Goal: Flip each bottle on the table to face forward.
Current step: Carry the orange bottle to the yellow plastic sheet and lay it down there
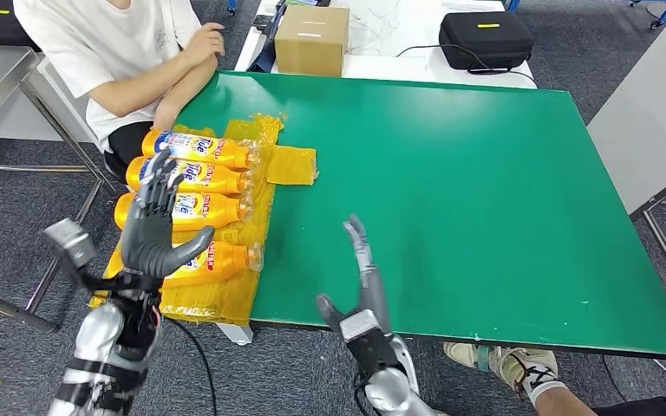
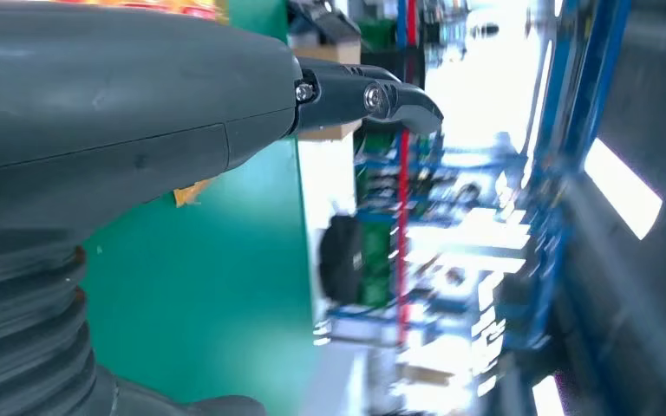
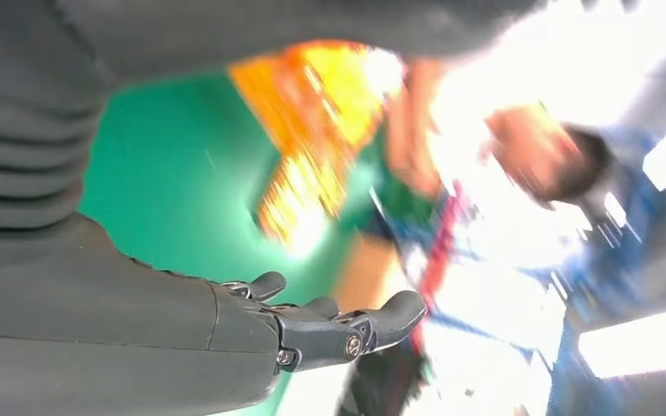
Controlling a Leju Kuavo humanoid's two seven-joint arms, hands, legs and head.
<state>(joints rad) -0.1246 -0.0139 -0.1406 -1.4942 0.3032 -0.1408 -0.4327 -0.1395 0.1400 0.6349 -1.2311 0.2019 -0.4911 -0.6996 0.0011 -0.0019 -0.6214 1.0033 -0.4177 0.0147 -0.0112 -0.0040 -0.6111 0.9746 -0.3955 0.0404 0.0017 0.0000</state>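
Several orange Tide bottles lie on their sides in a row on a yellow cloth (image 1: 290, 165) at the left end of the green table (image 1: 451, 191): a far bottle (image 1: 204, 147), a second bottle (image 1: 208, 176), a third bottle (image 1: 204, 208) and a near bottle (image 1: 221, 260), caps pointing right. My left hand (image 1: 156, 227) is raised over the near bottles, fingers spread, holding nothing. My right hand (image 1: 364, 282) hovers over the table's near edge, fingers straight, empty. The bottles show as an orange blur (image 3: 312, 165) in the right wrist view.
A person in a white shirt (image 1: 113, 52) sits at the table's far left corner, forearm resting near the far bottle. A cardboard box (image 1: 312, 39) and a black case (image 1: 486, 39) stand beyond the table. Someone's shoe (image 1: 503, 364) is at the near edge.
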